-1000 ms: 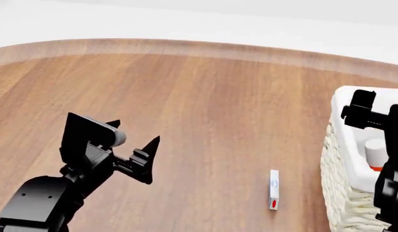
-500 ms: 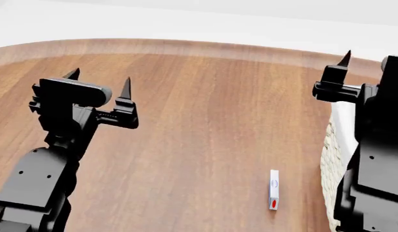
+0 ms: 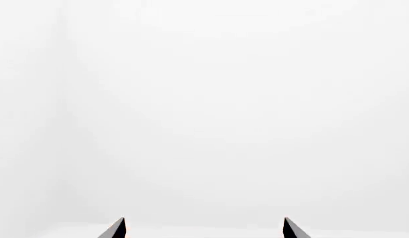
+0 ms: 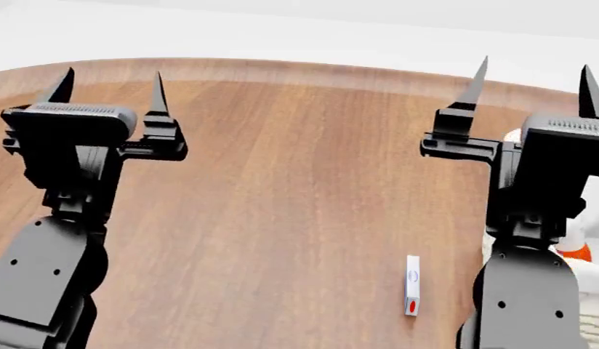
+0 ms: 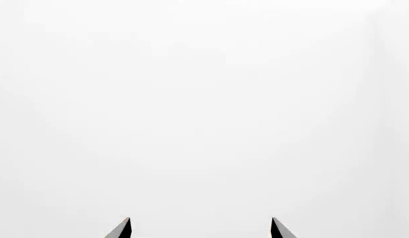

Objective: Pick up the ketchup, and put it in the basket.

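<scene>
I see the ketchup (image 4: 577,246) only as a sliver of white cap and orange-red plastic behind my right arm, sitting inside the basket (image 4: 490,247), whose knobbly cream weave and white liner edge peek out at the table's right side. My right gripper (image 4: 532,80) is raised above it, pointed black fingers spread, holding nothing. My left gripper (image 4: 110,87) is likewise raised, spread and free. A small flat white box (image 4: 412,284) lies on the smooth wood-grain table (image 4: 299,174).

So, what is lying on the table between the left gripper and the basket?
Only a small white box on bare wood, short of the basket, in the head view; the left gripper is raised.
</scene>
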Robot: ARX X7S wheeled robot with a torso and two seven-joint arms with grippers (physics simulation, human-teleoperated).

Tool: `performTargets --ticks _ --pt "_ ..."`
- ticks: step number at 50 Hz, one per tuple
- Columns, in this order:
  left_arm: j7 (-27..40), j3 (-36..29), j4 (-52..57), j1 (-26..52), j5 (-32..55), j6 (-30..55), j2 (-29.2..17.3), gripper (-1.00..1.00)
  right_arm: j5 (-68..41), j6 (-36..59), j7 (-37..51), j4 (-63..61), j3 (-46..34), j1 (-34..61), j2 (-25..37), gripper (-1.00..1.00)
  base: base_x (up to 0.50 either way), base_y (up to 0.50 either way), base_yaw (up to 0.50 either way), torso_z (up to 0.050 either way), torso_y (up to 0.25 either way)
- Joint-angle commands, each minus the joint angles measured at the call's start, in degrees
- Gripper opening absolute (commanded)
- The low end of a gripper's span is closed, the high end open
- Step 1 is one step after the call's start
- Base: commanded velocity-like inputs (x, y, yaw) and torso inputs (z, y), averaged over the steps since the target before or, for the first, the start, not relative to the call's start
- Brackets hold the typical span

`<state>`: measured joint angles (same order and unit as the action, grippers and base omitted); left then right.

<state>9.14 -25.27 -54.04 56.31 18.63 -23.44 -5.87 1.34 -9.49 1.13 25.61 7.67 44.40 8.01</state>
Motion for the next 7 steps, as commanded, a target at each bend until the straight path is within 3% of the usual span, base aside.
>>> performTargets --ticks 1,7 --pt "3.0 0.5 15.9 -6.1 0.0 4.1 -2.5 1.00 1.7 -0.6 -0.2 -11.1 0.1 -6.8 -2.3 1.00 0.00 0.00 0.00 0.000 0.000" --pt "5.6 0.9 20.6 -9.3 -0.6 3.6 -3.9 1.00 1.9 -1.0 0.0 -17.3 -1.1 -11.3 -2.8 1.00 0.00 0.00 0.00 0.000 0.000"
